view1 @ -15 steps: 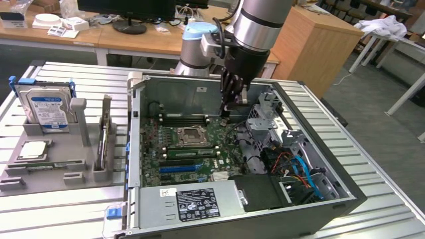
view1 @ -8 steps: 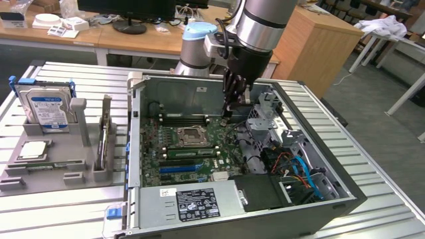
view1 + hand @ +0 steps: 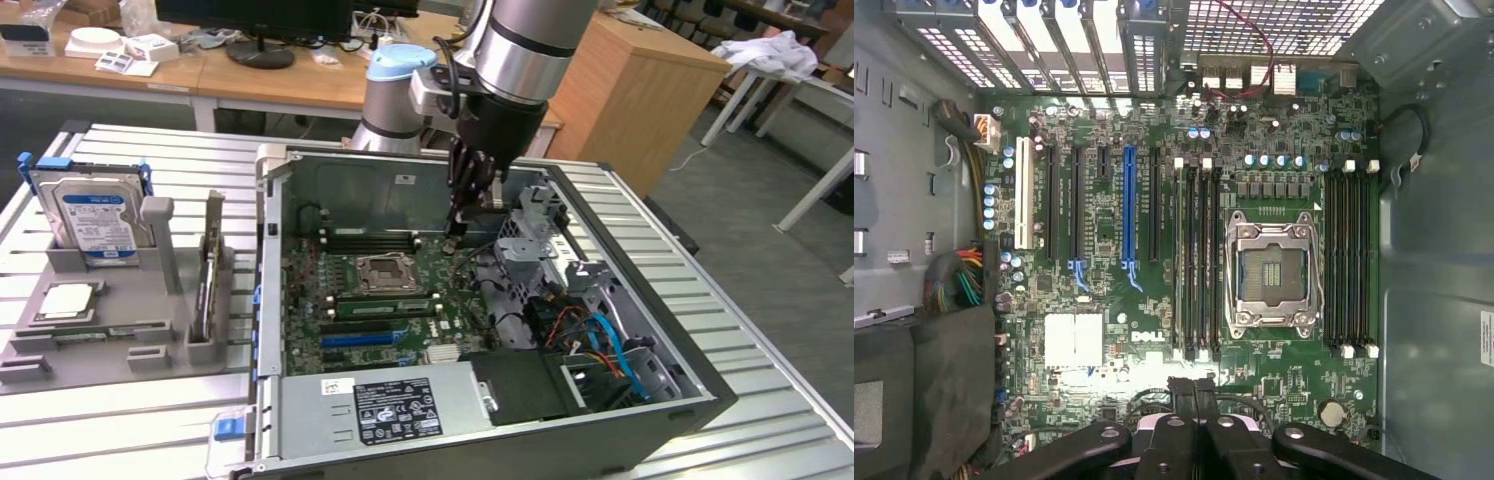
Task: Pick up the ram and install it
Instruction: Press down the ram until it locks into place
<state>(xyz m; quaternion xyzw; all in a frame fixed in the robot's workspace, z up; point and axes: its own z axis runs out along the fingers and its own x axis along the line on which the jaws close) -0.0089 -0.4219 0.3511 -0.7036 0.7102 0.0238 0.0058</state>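
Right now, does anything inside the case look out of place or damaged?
Nothing looks damaged or spilled. The CPU socket sits empty, while a processor lies in the tray beside the case.

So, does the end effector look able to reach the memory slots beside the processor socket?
Probably yes: the case lies open, and the shut end effector hangs above the motherboard, with nothing between it and the memory slots.
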